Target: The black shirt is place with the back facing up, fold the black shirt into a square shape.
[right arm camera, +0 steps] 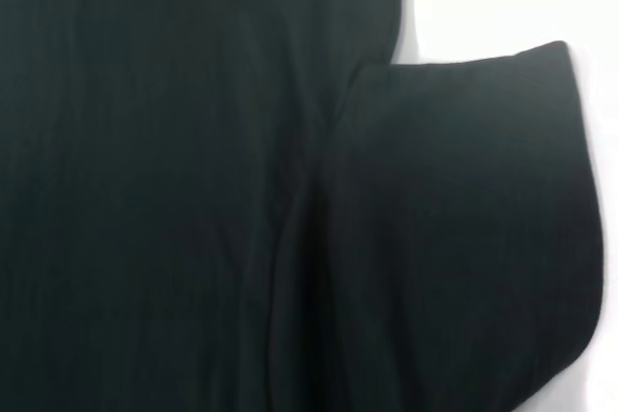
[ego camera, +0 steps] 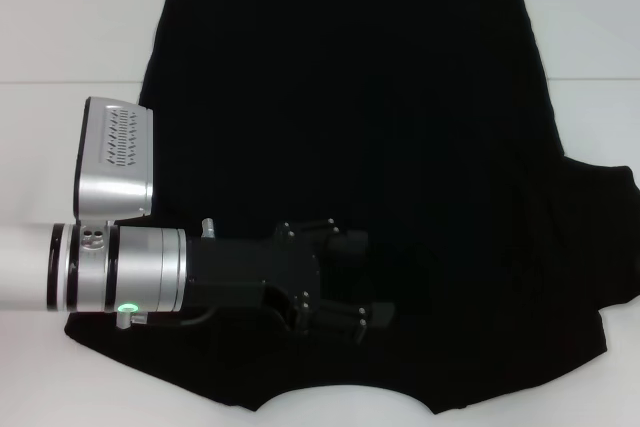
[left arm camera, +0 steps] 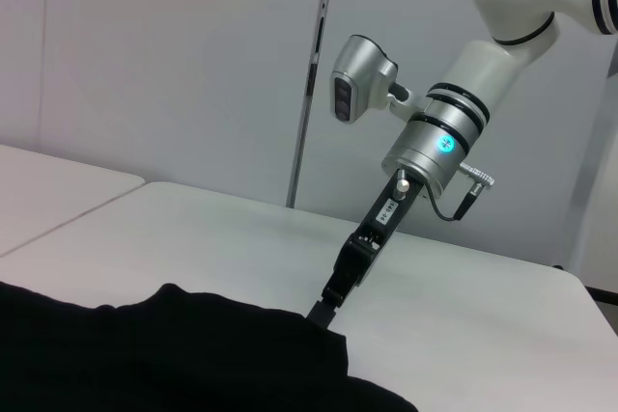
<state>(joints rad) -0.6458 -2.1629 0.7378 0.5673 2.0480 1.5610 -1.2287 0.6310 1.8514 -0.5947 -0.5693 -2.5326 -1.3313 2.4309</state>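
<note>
Black shirt (ego camera: 350,137) lies flat, plain side up; left gripper (ego camera: 345,282) at seven o'clock, fingers spread, holding nothing.

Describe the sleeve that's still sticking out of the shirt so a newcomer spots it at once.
Start at the white table, which the black shirt nearly covers. Go to the shirt's edge on the robot's right, away from the left pincer. The sleeve is the only flap jutting out sideways there; the opposite edge shows none.

black shirt's sleeve cut off at right edge, left gripper (ego camera: 345,282) fingers indistinct — black on black
</note>
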